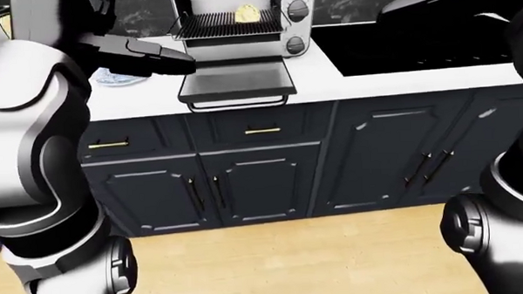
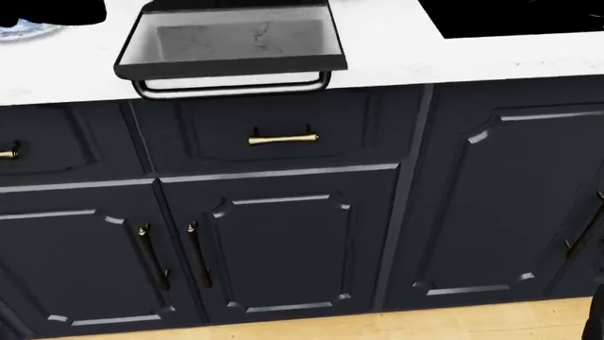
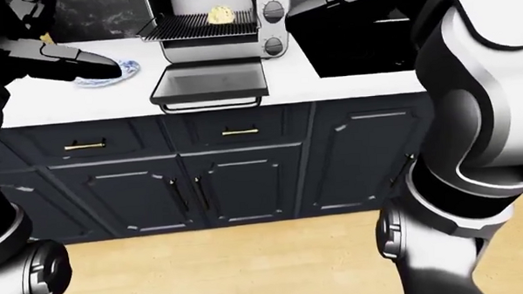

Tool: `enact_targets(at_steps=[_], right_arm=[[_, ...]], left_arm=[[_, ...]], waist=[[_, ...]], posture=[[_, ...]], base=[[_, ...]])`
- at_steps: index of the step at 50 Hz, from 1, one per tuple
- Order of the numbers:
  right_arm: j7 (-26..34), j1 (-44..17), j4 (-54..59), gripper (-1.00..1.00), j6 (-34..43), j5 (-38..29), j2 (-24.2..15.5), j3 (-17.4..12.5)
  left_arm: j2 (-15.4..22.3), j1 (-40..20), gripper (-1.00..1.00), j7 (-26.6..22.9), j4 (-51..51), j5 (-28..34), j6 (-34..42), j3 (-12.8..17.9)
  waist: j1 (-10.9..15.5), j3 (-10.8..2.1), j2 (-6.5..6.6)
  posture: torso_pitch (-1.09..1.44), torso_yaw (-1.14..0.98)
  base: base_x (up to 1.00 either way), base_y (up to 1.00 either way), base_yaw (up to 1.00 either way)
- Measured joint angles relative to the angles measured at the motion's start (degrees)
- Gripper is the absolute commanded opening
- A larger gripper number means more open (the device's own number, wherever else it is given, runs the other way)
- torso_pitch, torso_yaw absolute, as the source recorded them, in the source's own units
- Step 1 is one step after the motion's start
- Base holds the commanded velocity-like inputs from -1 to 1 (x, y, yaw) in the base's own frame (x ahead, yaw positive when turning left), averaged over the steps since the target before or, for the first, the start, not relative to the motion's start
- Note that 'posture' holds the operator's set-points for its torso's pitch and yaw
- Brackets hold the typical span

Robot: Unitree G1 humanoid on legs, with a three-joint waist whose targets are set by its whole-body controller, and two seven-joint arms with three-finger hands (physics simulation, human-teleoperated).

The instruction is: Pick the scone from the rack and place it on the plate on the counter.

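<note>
Left hand [image 1: 158,59] reaches over the white counter [image 1: 320,69] near its near edge, beside the open oven door [image 1: 236,81]; finger spread unclear. Right hand partly in sight at the top right. Scone [image 1: 247,13] sits on the rack [image 1: 218,24] inside the toaster oven; plate [image 3: 111,72] lies at counter's left.
</note>
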Motion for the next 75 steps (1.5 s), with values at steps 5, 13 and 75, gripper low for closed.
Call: enact_targets(at_steps=[5, 13, 75], right_arm=[[0.0, -0.6, -1.0, 1.0, -0.7, 0.1, -0.2, -0.4], [0.4, 0.3, 0.3, 1.0, 1.2, 0.4, 0.5, 0.9], [-2.0, 0.8, -3.2, 1.0, 1.6, 2.3, -0.8, -0.8]], left_arm=[[0.9, -0.9, 1.0, 0.3, -1.8, 0.2, -0.3, 0.9], [0.6, 0.3, 1.0, 0.7, -1.1, 0.4, 0.7, 1.1], [1.7, -0.5, 1.0, 0.5, -1.9, 1.0, 0.9, 1.3]], waist=[[-0.9, 0.46, 4.84], [0.7, 1.02, 5.33], [0.9, 1.5, 1.67]], posture=[[0.0, 0.0], [0.0, 0.0], [0.0, 0.0]], base=[[0.36, 0.58, 0.0], [0.26, 0.49, 0.0], [0.05, 0.02, 0.0]])
